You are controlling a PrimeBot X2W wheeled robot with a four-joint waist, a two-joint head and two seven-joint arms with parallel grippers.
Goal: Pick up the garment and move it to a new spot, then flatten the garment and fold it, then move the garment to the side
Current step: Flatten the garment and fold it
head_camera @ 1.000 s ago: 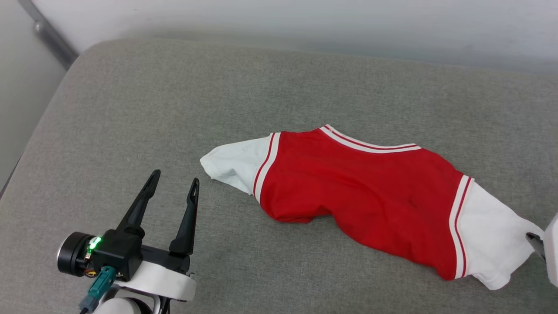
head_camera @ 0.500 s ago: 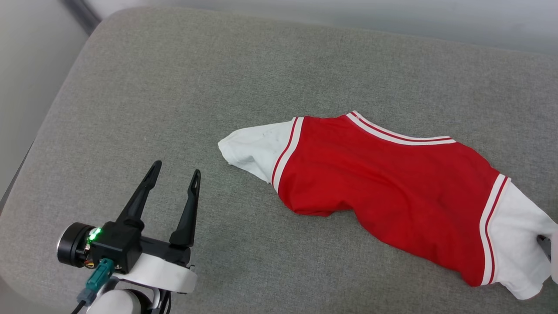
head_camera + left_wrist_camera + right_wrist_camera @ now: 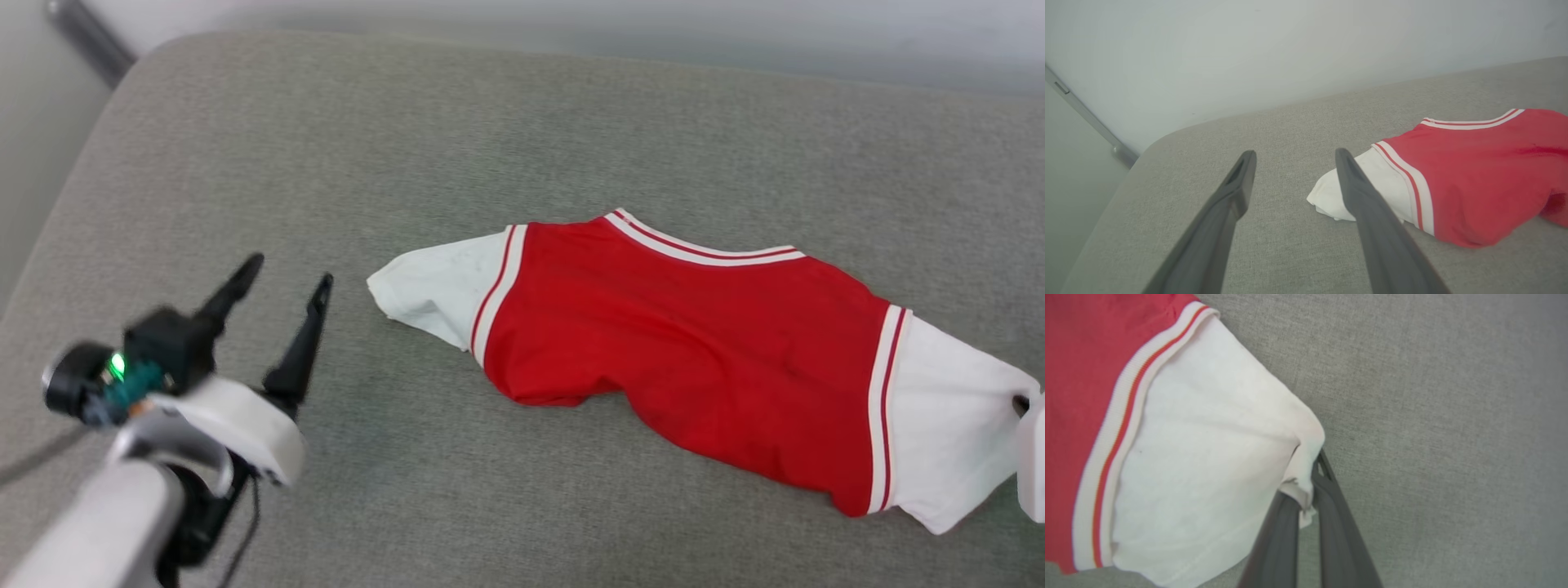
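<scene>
Advancing since a second ago, the left end effector (image 3: pixel 290 272), fingers wide apart and empty, nears the garment (image 3: pixel 686 343) lying toward the right edge of the cushion (image 3: pixel 408 122). The right end effector (image 3: pixel 1308 486) pinches its sleeve hem. Two-handed flattening appears imminent.

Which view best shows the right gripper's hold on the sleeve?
Right wrist view: the right gripper is shut on the garment at its sleeve edge, cloth bunched between its fingers. The head view cuts the gripper off at the frame edge; the left wrist view shows the other sleeve.
</scene>
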